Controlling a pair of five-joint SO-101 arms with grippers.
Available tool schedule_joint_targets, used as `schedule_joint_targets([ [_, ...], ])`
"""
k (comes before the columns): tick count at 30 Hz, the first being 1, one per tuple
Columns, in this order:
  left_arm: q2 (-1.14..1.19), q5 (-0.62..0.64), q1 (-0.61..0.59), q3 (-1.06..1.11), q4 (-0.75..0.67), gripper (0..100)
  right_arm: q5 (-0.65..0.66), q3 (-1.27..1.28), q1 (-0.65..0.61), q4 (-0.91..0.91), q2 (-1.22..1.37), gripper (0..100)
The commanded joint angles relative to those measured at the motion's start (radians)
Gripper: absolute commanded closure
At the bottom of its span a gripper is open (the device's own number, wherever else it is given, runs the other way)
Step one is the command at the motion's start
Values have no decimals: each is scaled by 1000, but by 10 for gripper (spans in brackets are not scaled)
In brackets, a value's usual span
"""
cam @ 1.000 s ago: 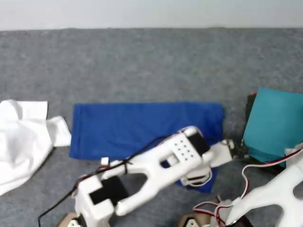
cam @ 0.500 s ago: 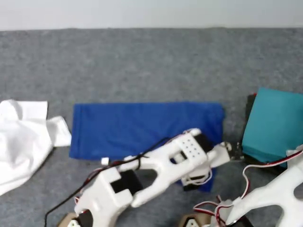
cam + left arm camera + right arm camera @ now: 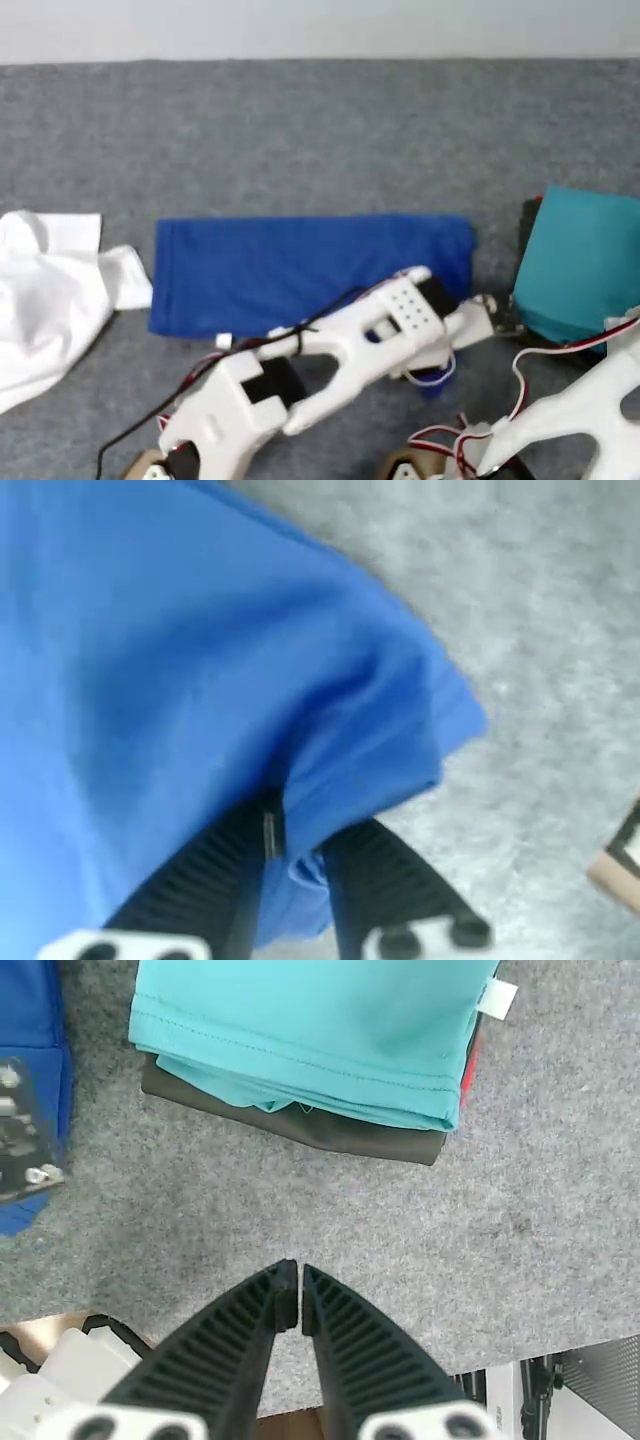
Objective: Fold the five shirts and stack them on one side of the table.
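The left gripper (image 3: 297, 852), pinching the lower-right hem of the long blue cloth shirt (image 3: 300, 268), should lift low (right gripper (image 3: 290, 1300) pressed together, empty) and fold squarely toward frame top.

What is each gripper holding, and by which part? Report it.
The left gripper pinches the blue shirt at a fold of its edge near a corner. The right gripper is shut on nothing.

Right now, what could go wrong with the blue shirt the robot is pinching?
1. The left jaws pinch just a small corner bunch of the blue shirt, so it might slip out mid-fold.
2. The rest lies loose on the table, so pulling may drag it crooked.
3. The teal stack sits close by and could get bumped.
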Motion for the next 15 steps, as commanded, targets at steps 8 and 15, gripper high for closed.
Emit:
schedule_joint_targets([
  [8,-167,-54,-138,-65,-17,986,2,-46,4,33,-39,990],
  [15,-160,-54,-235,-145,-46,986,2,-46,2,33,-31,990],
])
